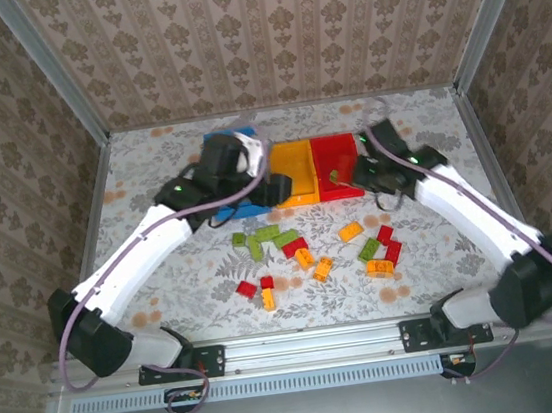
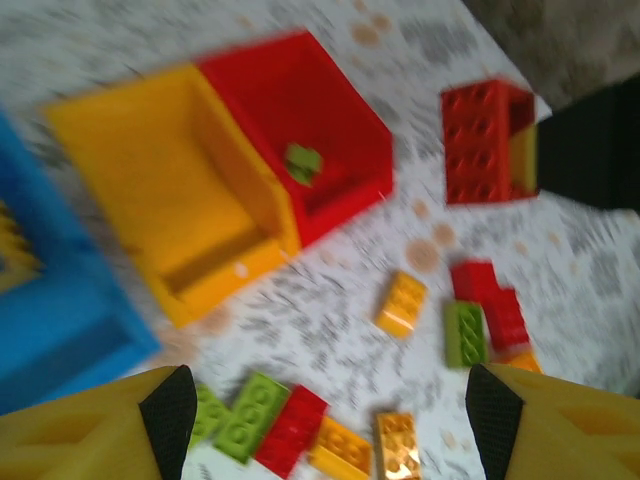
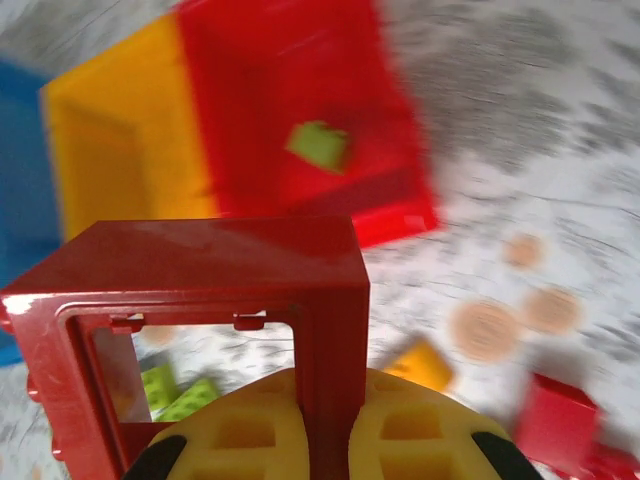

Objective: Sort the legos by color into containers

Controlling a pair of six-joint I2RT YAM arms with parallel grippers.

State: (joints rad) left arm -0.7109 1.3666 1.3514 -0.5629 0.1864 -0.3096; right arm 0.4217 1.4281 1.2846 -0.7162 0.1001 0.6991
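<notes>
Brick (image 3: pixel 210 250) in your right claw (image 3: pixel 320 450): red, glossy, hollow underside showing, clamped tight. Your left claw (image 2: pixel 330 415) gapes, empty. Green lego (image 3: pixel 318 145) lies in red bin (image 3: pixel 270 60).

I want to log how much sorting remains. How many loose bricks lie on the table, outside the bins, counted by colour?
green bricks: 5
red bricks: 5
yellow-orange bricks: 5
Total: 15 loose on the table, as far as the top view shows.
Not counted: the green brick in the red bin and the held red brick in the right gripper.
</notes>
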